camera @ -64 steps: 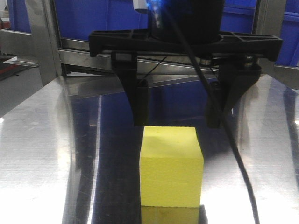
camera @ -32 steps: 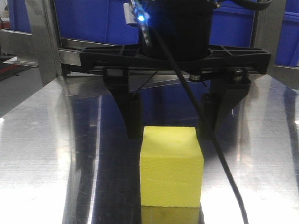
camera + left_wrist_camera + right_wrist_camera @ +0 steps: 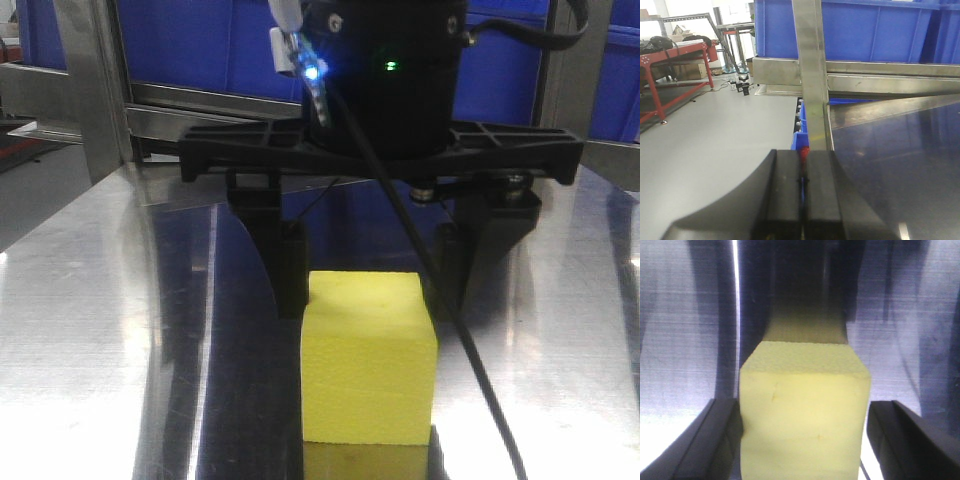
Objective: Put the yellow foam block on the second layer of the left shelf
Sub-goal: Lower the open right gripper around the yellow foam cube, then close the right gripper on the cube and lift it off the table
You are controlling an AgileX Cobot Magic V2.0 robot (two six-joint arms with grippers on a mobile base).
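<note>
The yellow foam block point(image 3: 368, 355) sits flat on the shiny steel desk point(image 3: 100, 330), upright and square to the front camera, its reflection showing on the metal just beneath it.

The right gripper point(image 3: 368, 290) hangs directly above and behind the block. Its 2 black fingers point(image 3: 290, 280) are spread apart and reach down 1 on each side of the block's rear half. In the right wrist view the block point(image 3: 805, 410) fills the middle of the frame. The right gripper point(image 3: 805, 440) straddles it, with a finger point(image 3: 722, 440) close against each side. The fingers are open around the block. I cannot tell whether either finger actually touches the foam.

A black cable point(image 3: 440, 300) drops from the gripper body and runs down past the block's right edge. A blue light point(image 3: 311, 70) and a green light point(image 3: 389, 67) glow on the body above the block. Blue bins point(image 3: 200, 40) stand in a steel frame behind the block, and an upright post point(image 3: 95, 90) rises behind it to the left.

The left gripper point(image 3: 802, 170) has its 2 fingers point(image 3: 782, 195) pressed together with nothing between them. Beyond their tips stands a steel post point(image 3: 812, 75), with grey floor point(image 3: 715, 130) to one side and the desk surface point(image 3: 900, 150) to the other.
</note>
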